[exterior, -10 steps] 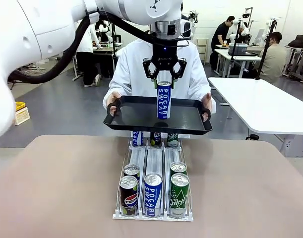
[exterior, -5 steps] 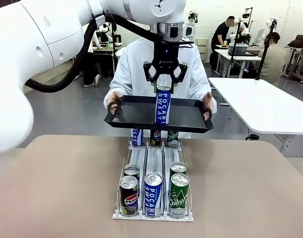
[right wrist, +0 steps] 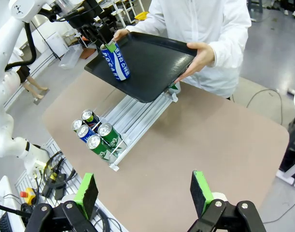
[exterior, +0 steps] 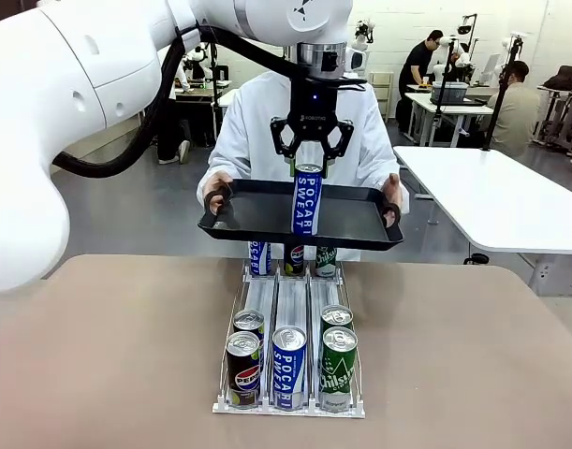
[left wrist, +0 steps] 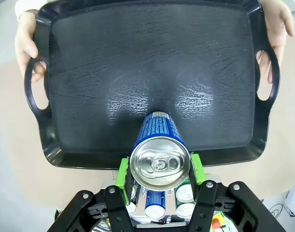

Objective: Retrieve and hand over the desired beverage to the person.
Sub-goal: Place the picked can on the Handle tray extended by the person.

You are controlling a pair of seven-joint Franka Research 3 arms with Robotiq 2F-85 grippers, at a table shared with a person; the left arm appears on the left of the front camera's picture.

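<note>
a busy workroom with white tables lies behind a tan tabletop [exterior: 126,355]. on it stands a clear three-lane can rack [exterior: 290,297], with a dark pepsi can [exterior: 242,367], a blue rack pocari can [exterior: 288,365] and a green chilsung can [exterior: 339,367] in its front row.

beyond the far edge, the person in the white zip jacket [exterior: 248,140] holds out a black plastic tray with cut-out handles [exterior: 257,215]. one hand [exterior: 214,196] grips the handle toward the robot's left.

the left gripper [exterior: 310,168] hangs over the tray's middle, its green pads clamped on the top of the tall blue pocari sweat can [exterior: 305,201]. over the last second this can has sunk a little. its base was slightly above the tray floor and now sits low inside the rim, at or just off the floor; the wrist view cannot settle whether it touches. the tray itself has barely shifted.

the person's other hand [exterior: 391,198] holds the handle toward the robot's right. the right gripper [right wrist: 145,193] waits well back over the near table with its fingers spread and nothing between them.

the lowering looks nearly finished, so the handover seems close. what likely remains is to confirm the can stands on the tray, open the pads and lift straight up. a tall can on a hand-held tray could tip if the release comes early or the tray wobbles.
</note>
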